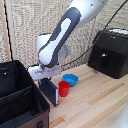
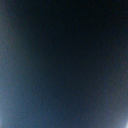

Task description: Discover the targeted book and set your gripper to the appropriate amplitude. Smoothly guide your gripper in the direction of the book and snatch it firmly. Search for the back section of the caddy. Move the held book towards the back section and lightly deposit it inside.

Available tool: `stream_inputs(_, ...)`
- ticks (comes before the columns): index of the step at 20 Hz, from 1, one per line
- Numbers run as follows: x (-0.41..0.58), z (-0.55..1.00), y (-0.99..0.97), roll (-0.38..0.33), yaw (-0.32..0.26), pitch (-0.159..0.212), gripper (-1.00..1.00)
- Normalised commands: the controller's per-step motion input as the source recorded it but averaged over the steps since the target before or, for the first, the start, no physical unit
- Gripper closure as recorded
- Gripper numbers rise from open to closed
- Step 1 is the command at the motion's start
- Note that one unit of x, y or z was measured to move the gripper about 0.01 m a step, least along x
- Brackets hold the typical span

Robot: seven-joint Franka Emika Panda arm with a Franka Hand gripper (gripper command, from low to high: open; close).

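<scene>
The dark blue book (image 1: 50, 92) stands upright on the wooden table, just beside the black fabric caddy (image 1: 20, 102) on the exterior view's left. My gripper (image 1: 45, 78) sits right on the book's top edge, its white block directly above it. The fingers are hidden against the book, so I cannot tell whether they grip it. The caddy's dividing wall (image 1: 20, 93) separates a nearer compartment from the back section (image 1: 12, 77) beyond it. A dark blue surface, most likely the book (image 2: 64, 64), fills the whole wrist view very close up.
A red cup (image 1: 64, 88) stands right next to the book, with a blue bowl (image 1: 70, 79) just behind it. A black hard-shelled appliance (image 1: 111, 52) sits at the exterior view's right. A cable runs behind the arm.
</scene>
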Motion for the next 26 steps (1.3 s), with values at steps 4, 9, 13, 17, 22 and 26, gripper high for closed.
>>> stream_inputs(4, 0.041, 0.67, -0.04, 0.101, -0.009, -0.02, 1.0)
stream_inputs(9, 0.007, 0.99, -0.15, 0.031, -0.152, 0.0, 1.0)
stream_inputs(13, 0.078, 1.0, -0.13, 0.0, -0.257, 0.015, 1.0)
stream_inputs(17, 0.121, 0.91, -0.03, -0.034, -0.306, 0.025, 1.0)
stream_inputs(22, 0.107, 0.83, 0.0, -0.061, -0.325, 0.015, 1.0)
stream_inputs(26, 0.079, 0.81, 0.0, -0.074, -0.327, 0.003, 1.0)
